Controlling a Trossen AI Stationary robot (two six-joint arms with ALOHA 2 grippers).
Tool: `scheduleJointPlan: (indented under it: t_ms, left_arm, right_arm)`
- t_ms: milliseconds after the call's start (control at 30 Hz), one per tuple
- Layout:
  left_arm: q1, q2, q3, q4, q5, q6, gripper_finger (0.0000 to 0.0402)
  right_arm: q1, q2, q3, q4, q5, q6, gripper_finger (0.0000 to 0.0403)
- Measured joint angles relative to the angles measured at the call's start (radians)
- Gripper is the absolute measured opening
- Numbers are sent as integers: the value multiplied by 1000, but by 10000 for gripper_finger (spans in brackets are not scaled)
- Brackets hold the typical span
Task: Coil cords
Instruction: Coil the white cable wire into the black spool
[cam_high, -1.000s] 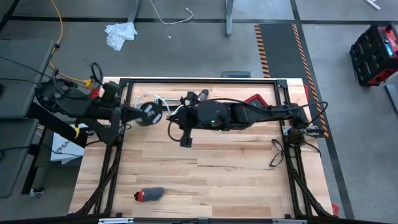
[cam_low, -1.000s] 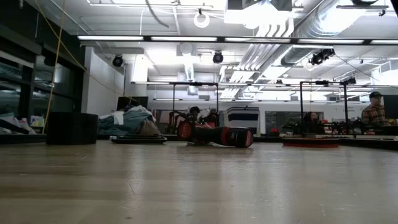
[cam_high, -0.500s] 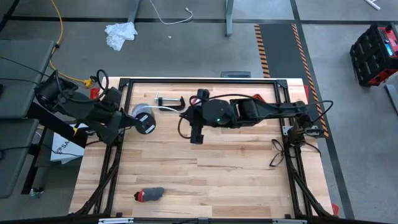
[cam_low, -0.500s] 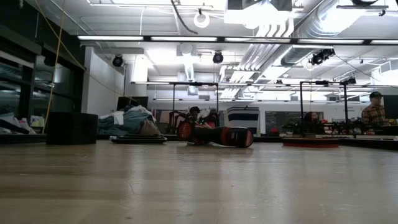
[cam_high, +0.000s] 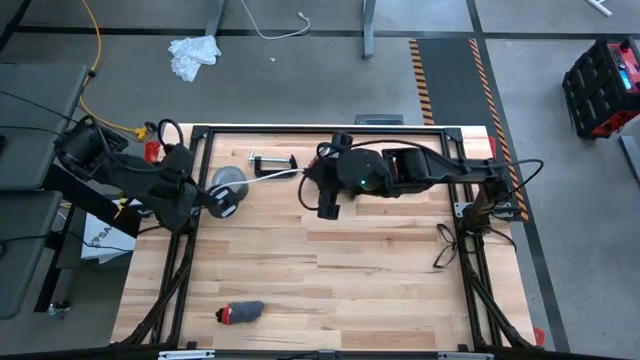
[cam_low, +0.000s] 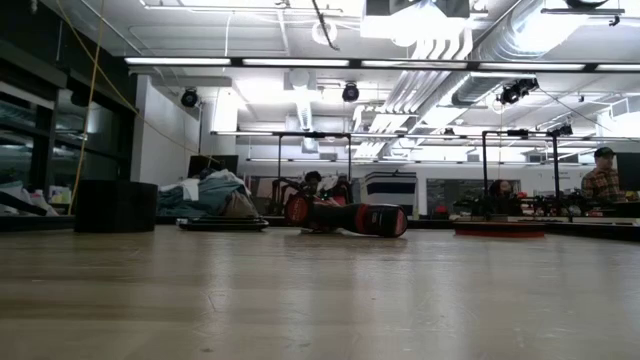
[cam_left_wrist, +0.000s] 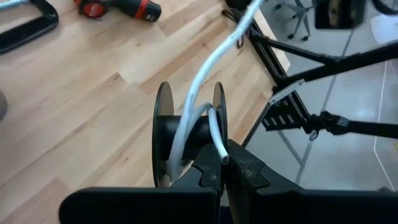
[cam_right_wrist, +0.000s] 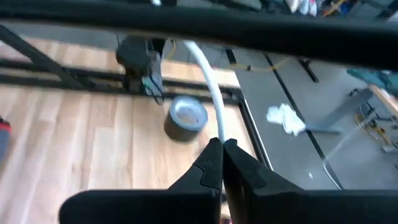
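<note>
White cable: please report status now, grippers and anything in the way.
Left gripper shut on spool. Right gripper shut on white cable, stretched between both. Tape roll and clamp lie close below it.

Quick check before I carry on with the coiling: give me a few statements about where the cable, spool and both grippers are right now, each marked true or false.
1. The left gripper is shut on the black spool. True.
2. The white cable is wound around the spool's core. True, a few turns show between its two discs.
3. The right gripper hangs open, clear of the cable. False: it is shut on the white cable.
4. The cable lies slack in loops on the table. False: it runs in a fairly straight line between the two grippers.
5. The tape roll sits on the table near the left gripper. True.
</note>
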Motion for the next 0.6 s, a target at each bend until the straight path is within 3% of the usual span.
scheduleJointPlan:
  t_ms: [167,433,600]
  left_arm:
    - [0,-17,0,-6,-16,0,0]
    - [16,-63,0,119,-273,55,0]
    - [52,-87,0,235,-376,103,0]
  right_arm:
    - [-8,-11,0,-43,4,20,1]
    - [-3,-11,0,-50,-35,68,1]
    - [7,-11,0,-36,-37,70,0]
